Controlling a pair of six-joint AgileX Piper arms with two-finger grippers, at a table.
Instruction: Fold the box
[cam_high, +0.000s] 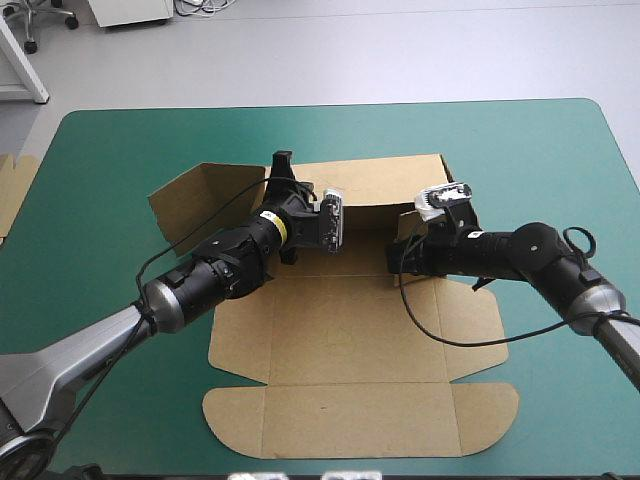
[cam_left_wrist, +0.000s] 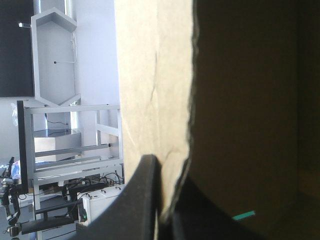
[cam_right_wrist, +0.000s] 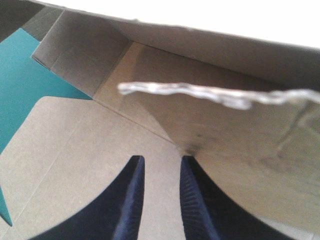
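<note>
Raised wall (cam_high: 385, 180) of box (cam_high: 340, 320) is pinched by left gripper (cam_high: 283, 160), right gripper (cam_right_wrist: 160, 159) slightly parted w/ nothing gripped: wall cd be creased or dropped if tugged unevenly.

Spare brown board (cam_high: 12, 190) at the left edge of the teal-green table (cam_high: 100, 160) runs out of the picture, and a pale wavy streak (cam_right_wrist: 200, 94) ahead of the right gripper (cam_right_wrist: 159, 159) is too blurred to name.

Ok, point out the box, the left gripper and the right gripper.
box (cam_high: 340, 330): high view, on its flat middle panel.
left gripper (cam_left_wrist: 164, 172): left wrist view, between its fingertips, shut on the box's raised wall.
right gripper (cam_right_wrist: 160, 162): right wrist view, the gap between its open fingertips.
</note>
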